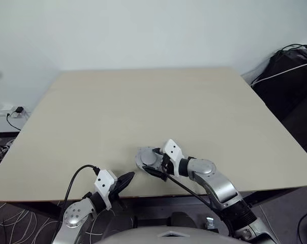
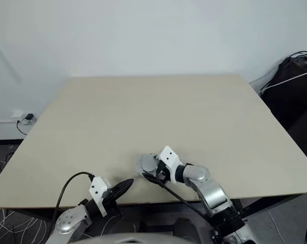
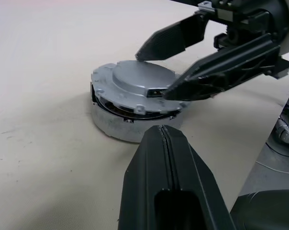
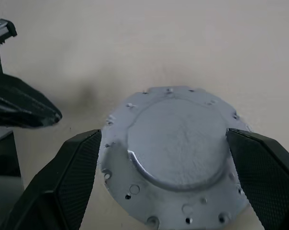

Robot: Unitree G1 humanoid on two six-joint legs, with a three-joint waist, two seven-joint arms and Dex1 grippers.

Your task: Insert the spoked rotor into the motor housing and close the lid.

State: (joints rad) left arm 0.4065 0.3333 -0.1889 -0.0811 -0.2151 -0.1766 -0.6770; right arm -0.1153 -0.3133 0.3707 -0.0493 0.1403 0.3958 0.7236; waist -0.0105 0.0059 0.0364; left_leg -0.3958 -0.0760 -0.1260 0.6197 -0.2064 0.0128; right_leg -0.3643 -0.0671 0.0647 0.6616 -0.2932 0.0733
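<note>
A round grey lid (image 3: 143,82) sits plain face up on top of the motor housing (image 3: 116,125) on a pale beige table (image 1: 143,107), the stack lying in the lower centre of the head-camera frame, near the table's front edge. In the left wrist picture the lid rides slightly proud of the housing on the near side, a dark gap and a sliver of brown winding showing between the two; the spoked rotor cannot be made out. The right gripper (image 4: 166,158), entering from the lower right of the head view, is spread wide with one black finger (image 4: 70,177) on each side of the lid, both just beside its rim; whether they touch it cannot be told. The left gripper (image 1: 124,181) sits at the lower left of the head view, at the table's front edge and a little apart from the stack, its two fingers pressed together with nothing between them and pointing toward the housing. A black cable (image 1: 72,185) loops off the left wrist. A dark bag (image 1: 288,84) stands beyond the table's right edge, and a wall socket (image 1: 15,112) shows at far left.
</note>
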